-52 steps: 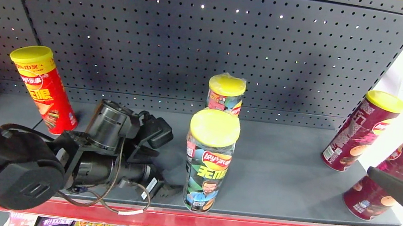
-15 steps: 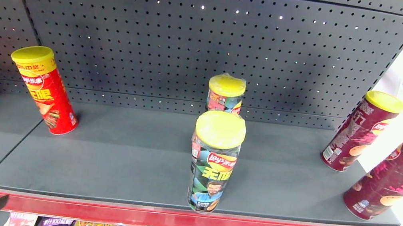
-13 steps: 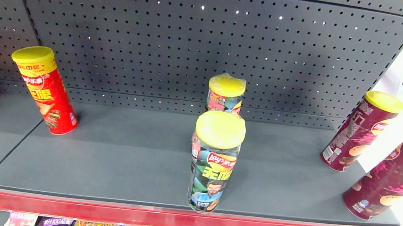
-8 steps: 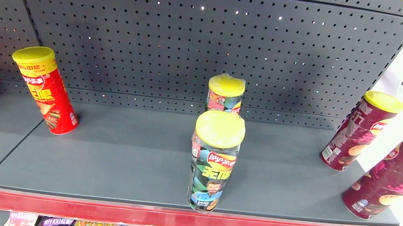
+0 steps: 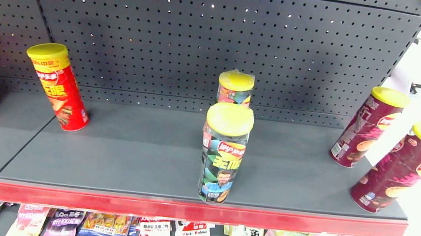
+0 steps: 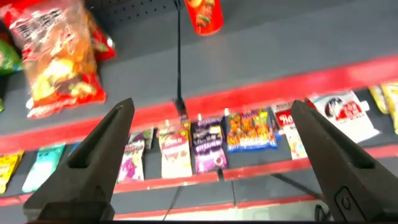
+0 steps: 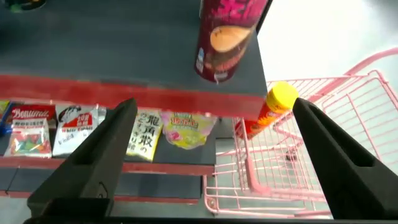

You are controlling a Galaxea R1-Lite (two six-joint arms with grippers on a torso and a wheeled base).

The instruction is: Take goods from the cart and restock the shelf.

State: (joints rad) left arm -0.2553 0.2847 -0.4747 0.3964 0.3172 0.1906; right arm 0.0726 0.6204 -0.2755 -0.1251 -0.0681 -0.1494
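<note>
With your right claw (image 7: 212,109) spread and empty, the red yellow-lidded chip tube (image 7: 268,112) sits in the pink wire cart (image 7: 354,158) — reach down carelessly and you could topple the maroon cardboard tube (image 7: 225,37) at the edge of the grey shelf (image 7: 93,37).

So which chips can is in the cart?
The red chips can with the yellow lid, inside the pink cart. The other cans all stand up on the grey shelf.

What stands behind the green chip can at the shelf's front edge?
A second yellow-lidded can, near the pegboard back panel. Its lid and upper label show; the front can covers its lower body.
</note>
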